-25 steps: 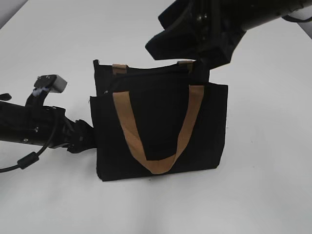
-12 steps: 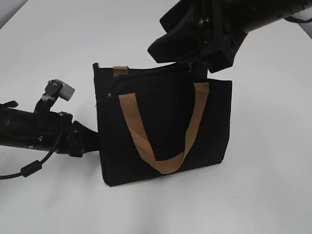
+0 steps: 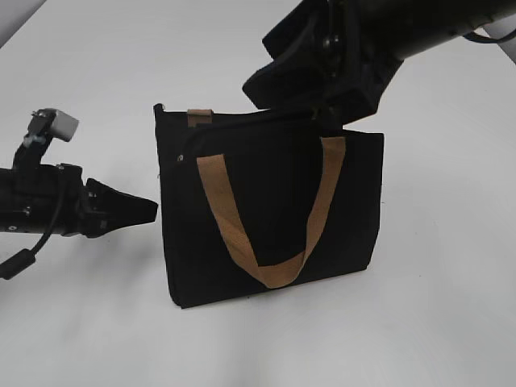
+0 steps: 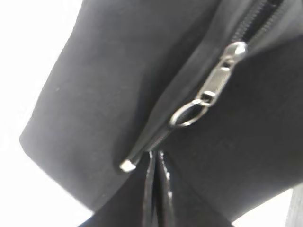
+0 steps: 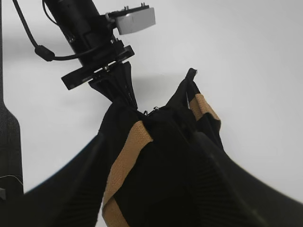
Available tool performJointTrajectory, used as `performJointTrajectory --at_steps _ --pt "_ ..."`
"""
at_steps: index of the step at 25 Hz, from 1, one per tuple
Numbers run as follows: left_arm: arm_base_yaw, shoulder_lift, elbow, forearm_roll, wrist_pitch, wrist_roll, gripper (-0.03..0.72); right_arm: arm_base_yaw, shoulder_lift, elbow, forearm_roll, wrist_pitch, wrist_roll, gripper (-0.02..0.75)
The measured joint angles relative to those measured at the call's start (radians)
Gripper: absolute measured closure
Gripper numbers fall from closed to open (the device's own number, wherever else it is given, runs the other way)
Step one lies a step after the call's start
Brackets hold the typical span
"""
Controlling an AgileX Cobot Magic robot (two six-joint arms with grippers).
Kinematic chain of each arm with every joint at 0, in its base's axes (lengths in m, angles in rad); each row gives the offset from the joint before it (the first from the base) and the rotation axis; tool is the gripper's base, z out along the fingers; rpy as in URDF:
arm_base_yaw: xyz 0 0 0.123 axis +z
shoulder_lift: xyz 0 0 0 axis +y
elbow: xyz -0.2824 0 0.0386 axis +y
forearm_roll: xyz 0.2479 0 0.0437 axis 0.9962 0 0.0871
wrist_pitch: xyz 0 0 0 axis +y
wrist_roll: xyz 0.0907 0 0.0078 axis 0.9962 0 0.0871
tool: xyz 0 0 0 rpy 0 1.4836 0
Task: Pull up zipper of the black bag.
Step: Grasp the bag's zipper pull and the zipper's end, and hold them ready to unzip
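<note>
Exterior view: the black bag (image 3: pixel 270 214) stands on the table (image 3: pixel 435 322), right gripper (image 3: pixel 326 109) clamped on its top edge. Left gripper (image 3: pixel 145 210), fingers (image 4: pixel 152 189) pressed together and empty, sits just beside the bag, below the zipper (image 4: pixel 213 87).

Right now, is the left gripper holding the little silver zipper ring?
No, the left gripper is shut just below the zipper ring, with nothing between its fingertips.
</note>
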Motion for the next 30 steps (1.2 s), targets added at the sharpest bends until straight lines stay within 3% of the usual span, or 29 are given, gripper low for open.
performJointTrajectory --at_steps 8,10,14,16,26,28,30 --pt "0.024 -0.001 0.002 0.000 0.080 -0.008 0.679 0.000 0.016 -0.001 0.000 -0.007 0.000 0.305" --pt "0.016 -0.001 0.002 0.000 0.092 0.015 0.572 0.000 0.016 -0.001 0.000 -0.007 0.000 0.305" --pt "0.000 0.004 0.002 0.000 0.079 0.055 0.252 0.000 0.016 -0.001 0.000 -0.007 0.001 0.305" --pt "-0.007 0.019 0.001 0.000 0.066 0.071 0.218 0.000 0.016 -0.001 0.000 -0.007 0.001 0.305" --pt "-0.090 0.104 -0.112 -0.002 -0.023 0.089 0.342 0.000 0.016 -0.001 0.000 -0.001 0.001 0.305" --pt "-0.103 0.118 -0.119 -0.002 -0.058 0.091 0.426 0.000 0.016 -0.001 0.000 -0.001 0.001 0.305" --pt "-0.104 0.124 -0.119 -0.001 -0.082 0.091 0.563 0.000 0.013 -0.001 0.000 -0.001 0.001 0.305"
